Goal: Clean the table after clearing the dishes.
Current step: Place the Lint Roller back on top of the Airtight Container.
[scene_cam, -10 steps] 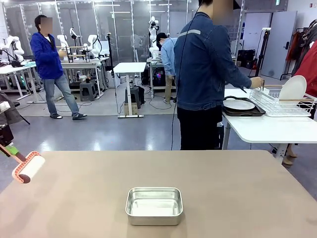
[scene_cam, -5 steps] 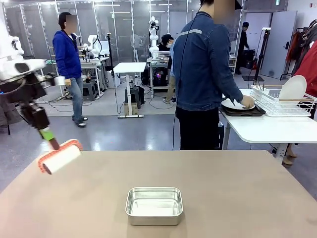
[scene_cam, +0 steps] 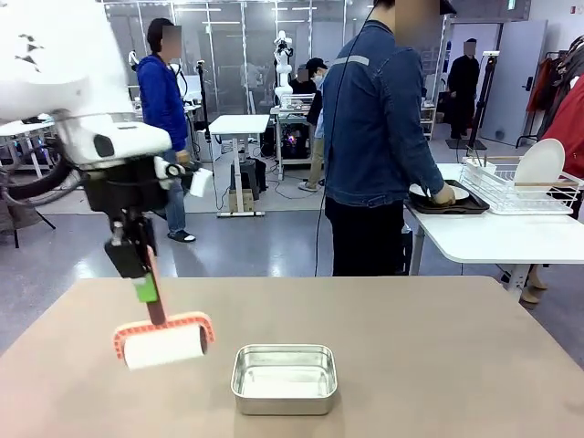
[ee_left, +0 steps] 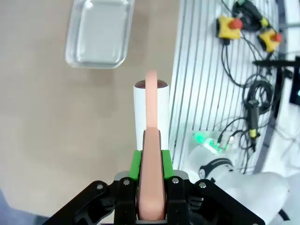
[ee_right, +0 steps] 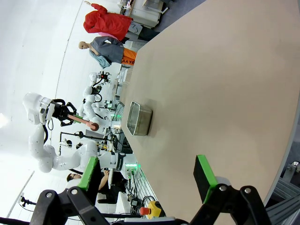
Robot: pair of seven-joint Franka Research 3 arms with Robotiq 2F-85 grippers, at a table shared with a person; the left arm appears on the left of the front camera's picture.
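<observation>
Dishes [scene_cam: 441, 194] cleared to the side table. Left gripper [scene_cam: 146, 290] clamped on pink-framed white roller [scene_cam: 164, 343] above the tan-brown tabletop [scene_cam: 438, 347]; wiping not begun.

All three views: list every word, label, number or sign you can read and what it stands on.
None can be read.
The roller, steel pan and table carry no print.
The left gripper and right gripper show no lettering.
The green sign at the front view's top edge is too small to read.
</observation>
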